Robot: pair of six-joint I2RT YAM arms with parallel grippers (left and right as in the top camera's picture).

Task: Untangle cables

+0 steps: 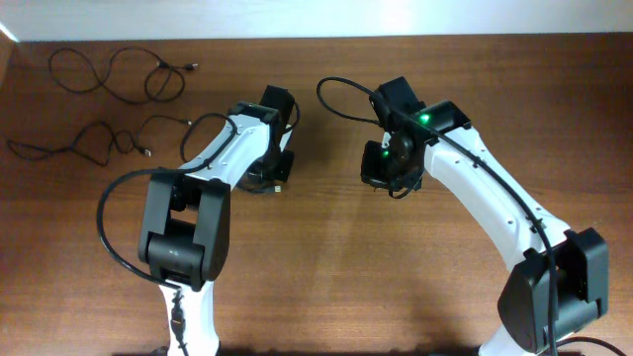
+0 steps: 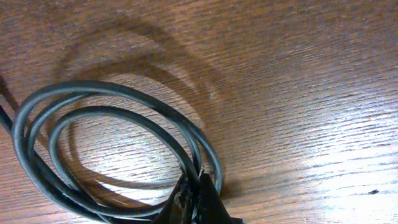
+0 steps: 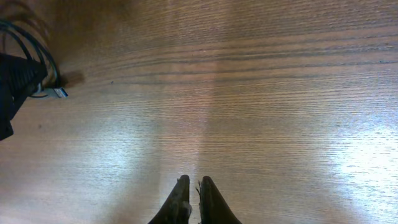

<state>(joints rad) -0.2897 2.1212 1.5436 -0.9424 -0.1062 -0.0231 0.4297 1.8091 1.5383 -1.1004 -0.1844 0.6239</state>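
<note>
**Wooden bench: one coil left to loosen**

Brown wooden bench [image 1: 326,297] carries two thin black cords [image 1: 176,66] spread at its far-left corner. Mid-bench, left gripper [image 2: 194,183] pinches a dark looped cable [image 2: 87,85]. Right gripper [image 3: 193,186] is closed and empty. The loops probably need drawing apart next.

In the left wrist view the bottom edge cuts off the left gripper [image 2: 194,182] and the coil of cable [image 2: 87,87] runs off the left edge, overhead the left arm [image 1: 229,148] hides both, and we cannot make out the plug ends of the far cables [image 1: 176,67].
</note>
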